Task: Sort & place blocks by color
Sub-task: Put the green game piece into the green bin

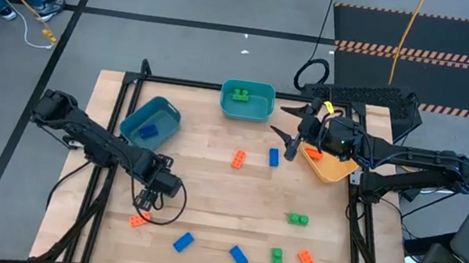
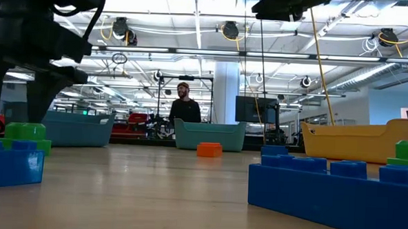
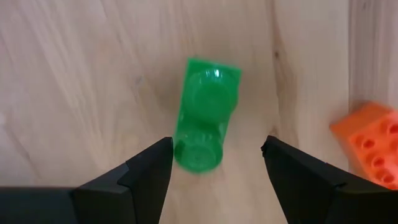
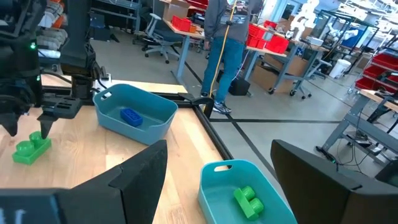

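1. The left gripper [image 1: 146,200] hangs over the table's near-left, hiding what lies beneath it.
2. The left wrist view shows that: a green block [image 3: 205,114] on the wood between spread fingers [image 3: 146,171], untouched, with an orange block [image 3: 371,142] beside it.
3. The right gripper [image 1: 294,126], jaws apart, is by the orange bin [image 1: 331,170].

One bin [image 1: 149,122] sits at the table's [image 1: 208,192] back left with a block [image 1: 149,128] inside. Another bin [image 1: 248,100] sits at the back middle (a block [image 1: 240,94] in it too). More blocks [image 1: 236,254] lie along the front.
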Controlling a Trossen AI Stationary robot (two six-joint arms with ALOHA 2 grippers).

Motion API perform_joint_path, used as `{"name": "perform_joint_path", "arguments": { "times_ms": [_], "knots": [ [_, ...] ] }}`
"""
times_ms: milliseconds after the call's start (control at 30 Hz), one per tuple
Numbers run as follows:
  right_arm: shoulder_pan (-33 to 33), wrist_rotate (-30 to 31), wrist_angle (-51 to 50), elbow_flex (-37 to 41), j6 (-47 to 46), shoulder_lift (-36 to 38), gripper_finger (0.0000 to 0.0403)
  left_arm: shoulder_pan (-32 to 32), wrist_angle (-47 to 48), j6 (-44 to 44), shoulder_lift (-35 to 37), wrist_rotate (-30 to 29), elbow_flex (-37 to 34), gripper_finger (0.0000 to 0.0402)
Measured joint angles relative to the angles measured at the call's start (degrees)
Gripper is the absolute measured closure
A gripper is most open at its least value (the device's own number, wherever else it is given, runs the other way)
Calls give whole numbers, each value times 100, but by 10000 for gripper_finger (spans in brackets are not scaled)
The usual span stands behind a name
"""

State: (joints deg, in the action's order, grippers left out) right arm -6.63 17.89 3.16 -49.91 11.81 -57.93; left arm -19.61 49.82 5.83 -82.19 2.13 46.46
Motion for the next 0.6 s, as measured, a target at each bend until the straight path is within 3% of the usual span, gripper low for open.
{"name": "perform_joint_path", "arguments": {
  "times_ms": [433, 600],
  "knots": [
    [0, 2, -5, 0, -10, 2, 124, -4, -793, 759, -468, -292, -511, 153],
    [0, 2, -4, 0, -15, 2, 124, -2, -717, 878, -792, -217, -396, 205]
  ]
}}
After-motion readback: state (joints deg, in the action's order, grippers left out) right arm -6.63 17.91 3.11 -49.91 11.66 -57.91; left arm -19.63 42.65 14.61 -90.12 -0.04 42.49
